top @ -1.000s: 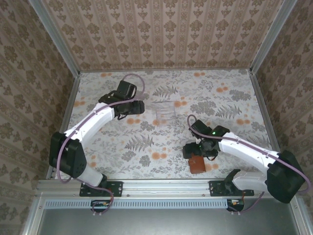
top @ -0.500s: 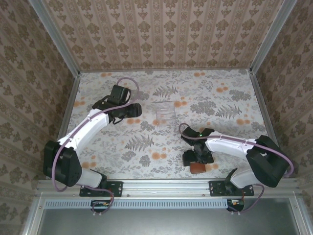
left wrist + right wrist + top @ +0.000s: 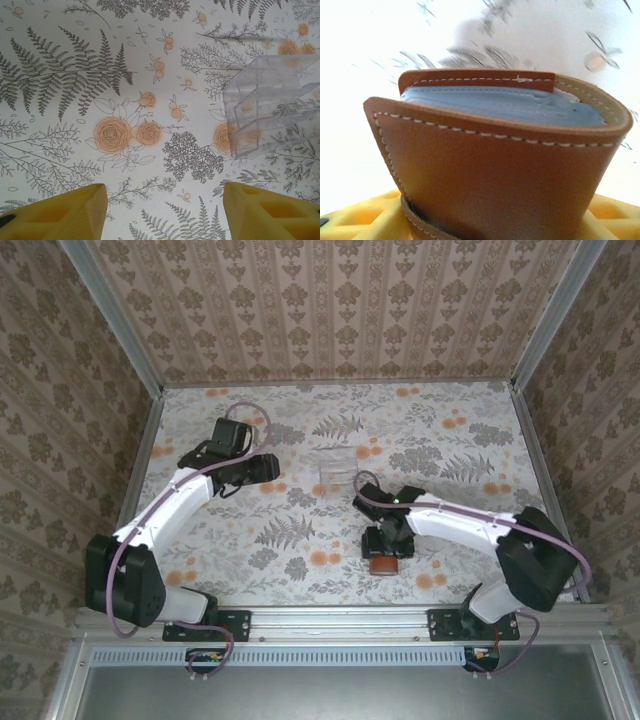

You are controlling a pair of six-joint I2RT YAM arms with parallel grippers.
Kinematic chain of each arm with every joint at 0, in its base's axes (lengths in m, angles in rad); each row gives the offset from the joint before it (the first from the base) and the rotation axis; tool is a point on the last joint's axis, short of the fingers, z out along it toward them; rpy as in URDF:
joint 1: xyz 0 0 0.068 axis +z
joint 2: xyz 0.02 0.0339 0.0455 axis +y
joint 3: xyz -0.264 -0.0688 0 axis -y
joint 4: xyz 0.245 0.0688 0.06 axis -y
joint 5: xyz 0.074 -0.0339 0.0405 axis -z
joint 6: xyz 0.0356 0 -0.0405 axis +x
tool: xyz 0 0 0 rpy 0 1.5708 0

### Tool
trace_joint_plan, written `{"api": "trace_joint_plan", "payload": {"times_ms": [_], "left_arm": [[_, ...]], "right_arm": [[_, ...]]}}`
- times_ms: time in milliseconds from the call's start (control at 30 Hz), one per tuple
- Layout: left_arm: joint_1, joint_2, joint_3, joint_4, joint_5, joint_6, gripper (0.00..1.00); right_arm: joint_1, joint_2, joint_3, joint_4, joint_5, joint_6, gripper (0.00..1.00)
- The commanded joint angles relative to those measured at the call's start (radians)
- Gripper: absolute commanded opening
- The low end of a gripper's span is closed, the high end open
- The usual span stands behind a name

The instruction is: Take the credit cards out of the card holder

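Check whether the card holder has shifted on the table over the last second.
Yes. The card holder has moved left and slightly up in the top view, nearer the fixed clear tray, along with the right pincer.

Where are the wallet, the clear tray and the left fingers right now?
wallet [image 3: 495, 175]: right wrist view, on its brown outer leather.
tray [image 3: 265, 100]: left wrist view, on its clear wall.
left fingers [image 3: 55, 212]: left wrist view, on the yellow finger at lower left.
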Motion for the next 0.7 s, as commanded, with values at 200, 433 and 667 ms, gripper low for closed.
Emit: {"api": "trace_joint_plan", "payload": {"times_ms": [200, 433, 667], "left_arm": [[0.032, -0.011, -0.037, 0.025, 0.088, 0.036, 0.62], [0.033, -0.013, -0.067, 0.038, 0.116, 0.009, 0.62], [-0.009, -0.006, -0.078, 0.027, 0.067, -0.058, 0.62]], "right_arm": [[0.02, 0.316, 0.318, -0.07, 0.017, -0.009, 0.66], [0.019, 0.421, 0.405, -0.05, 0.02, -0.035, 0.73], [0.002, 0.329, 0.37, -0.03, 0.025, -0.067, 0.87]]}}
